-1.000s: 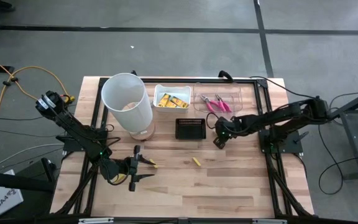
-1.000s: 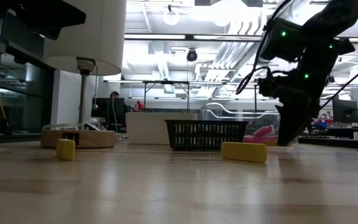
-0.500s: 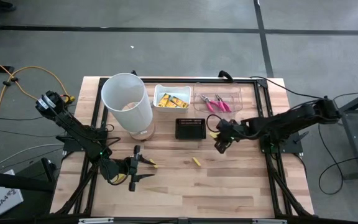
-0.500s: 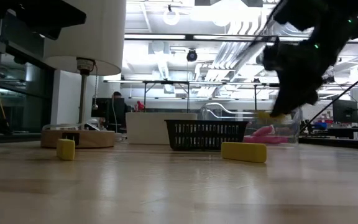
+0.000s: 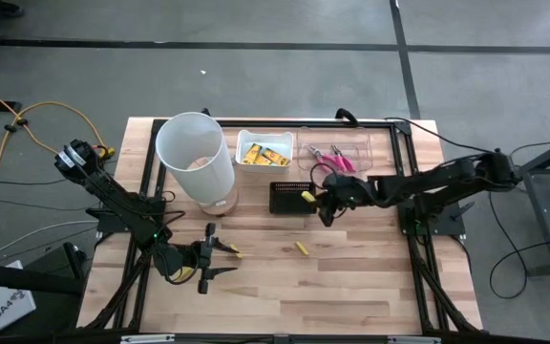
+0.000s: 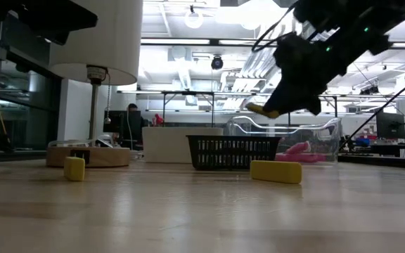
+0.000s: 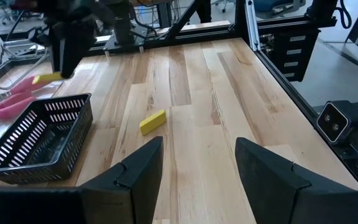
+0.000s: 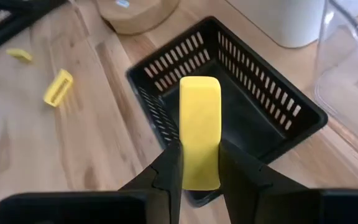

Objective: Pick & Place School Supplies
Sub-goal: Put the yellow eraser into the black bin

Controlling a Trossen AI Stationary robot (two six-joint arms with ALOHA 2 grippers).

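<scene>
My right gripper [image 5: 319, 203] is shut on a plain yellow block [image 8: 199, 134] and hangs over the right end of the small black tray [image 5: 291, 198]. In the low view the block [image 6: 259, 109] sticks out of the fingers, well above the table. Another yellow block [image 5: 302, 248] lies flat on the wood in the middle. A smaller yellow block [image 5: 237, 254] lies close to my left gripper [image 5: 220, 260], which stands open near the front left and touches nothing. My right gripper pinches the yellow block's two long sides [image 8: 199, 168] between its two fingers, at the block's near end. The fingers [image 8: 166, 168] slant down from the table's right and lie along the block. The block sticks out ahead of the fingertips, lifted clear above the black tray.
The tall white lamp [image 5: 196, 158] stands at the back left on a round wooden base. Behind the tray are a white box with yellow packets [image 5: 264, 153] and a clear box holding pink-handled tools [image 5: 332, 158]. Bare wood lies toward the front and right.
My right gripper has risen from the table with the yellow block and moved toward the table's left, up to the black tray. It has tipped from pointing steeply down to a shallower slant. My left arm has kept still.
</scene>
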